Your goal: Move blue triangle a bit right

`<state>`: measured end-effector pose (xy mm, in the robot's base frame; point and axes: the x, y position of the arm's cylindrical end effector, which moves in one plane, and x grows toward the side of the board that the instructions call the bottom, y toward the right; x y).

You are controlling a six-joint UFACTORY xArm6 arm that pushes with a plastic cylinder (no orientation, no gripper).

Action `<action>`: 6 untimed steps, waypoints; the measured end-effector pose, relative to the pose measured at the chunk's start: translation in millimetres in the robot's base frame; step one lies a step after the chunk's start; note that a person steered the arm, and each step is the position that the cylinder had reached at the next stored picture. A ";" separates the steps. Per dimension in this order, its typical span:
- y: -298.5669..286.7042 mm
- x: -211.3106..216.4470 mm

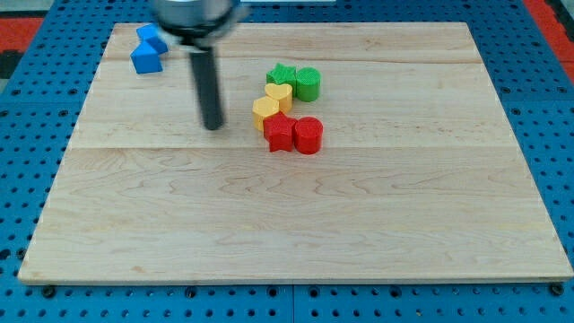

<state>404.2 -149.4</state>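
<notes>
Two blue blocks sit touching near the board's top left corner. The lower one [145, 60] looks like the blue triangle. The upper one [152, 38] looks like a cube, though both shapes are hard to make out. My tip [213, 126] rests on the board to the right of and below the blue blocks, well apart from them. It stands left of the yellow blocks and touches no block. The dark rod rises from it to the view's top.
A cluster lies right of my tip: a green star [282, 77], a green cylinder [308, 83], two yellow blocks [280, 94] [265, 112], a red star [280, 133] and a red cylinder [308, 135]. The wooden board [296, 224] lies on a blue pegboard.
</notes>
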 end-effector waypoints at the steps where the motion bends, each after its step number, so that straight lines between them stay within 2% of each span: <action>1: -95.7 -30.9; 2: -155.3 -69.9; 4: -100.7 -123.2; 5: -91.6 -134.6; 6: -46.8 -133.1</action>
